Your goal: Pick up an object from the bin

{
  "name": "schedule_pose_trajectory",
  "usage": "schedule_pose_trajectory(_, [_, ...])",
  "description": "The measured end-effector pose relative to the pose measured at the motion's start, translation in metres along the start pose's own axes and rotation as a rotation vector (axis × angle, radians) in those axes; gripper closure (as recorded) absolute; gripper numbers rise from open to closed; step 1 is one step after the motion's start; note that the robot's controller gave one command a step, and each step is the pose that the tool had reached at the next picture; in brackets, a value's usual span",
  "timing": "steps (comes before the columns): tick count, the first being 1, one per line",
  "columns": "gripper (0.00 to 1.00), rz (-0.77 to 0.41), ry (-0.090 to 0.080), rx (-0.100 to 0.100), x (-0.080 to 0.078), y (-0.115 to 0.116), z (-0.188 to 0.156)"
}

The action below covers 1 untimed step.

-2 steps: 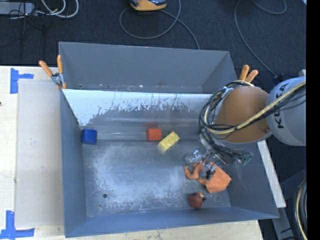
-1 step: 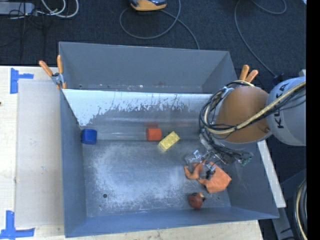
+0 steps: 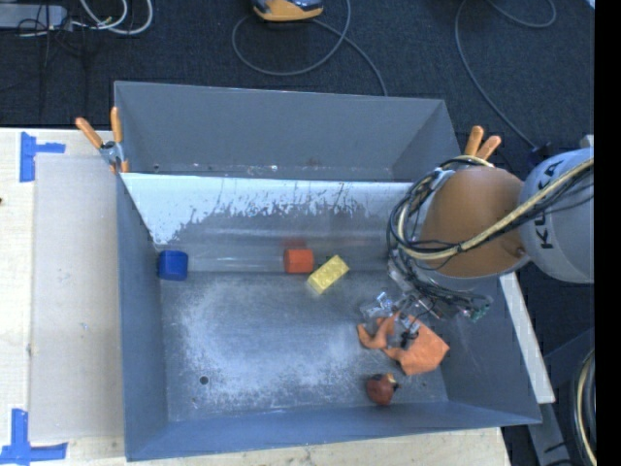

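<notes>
The pincer (image 3: 398,320), apart or together I cannot tell, has an orange lump (image 3: 425,352) just down-right of it, a brown ball (image 3: 381,388) below and a yellow block (image 3: 327,273) up-left.

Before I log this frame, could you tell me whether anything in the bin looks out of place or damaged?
Nothing looks spilled or broken. The bin shows whitish scuffs on its floor and back wall, and the yellow block lies askew beside the orange block.
</notes>
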<state>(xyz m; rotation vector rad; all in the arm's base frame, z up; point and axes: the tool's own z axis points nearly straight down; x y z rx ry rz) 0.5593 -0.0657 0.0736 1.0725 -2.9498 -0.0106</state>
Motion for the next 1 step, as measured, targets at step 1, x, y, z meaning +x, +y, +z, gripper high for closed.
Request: schedule_pose_trajectory(1, [1.0,-0.039,-0.006,0.006,-0.0139,-0.0062,-0.0383])
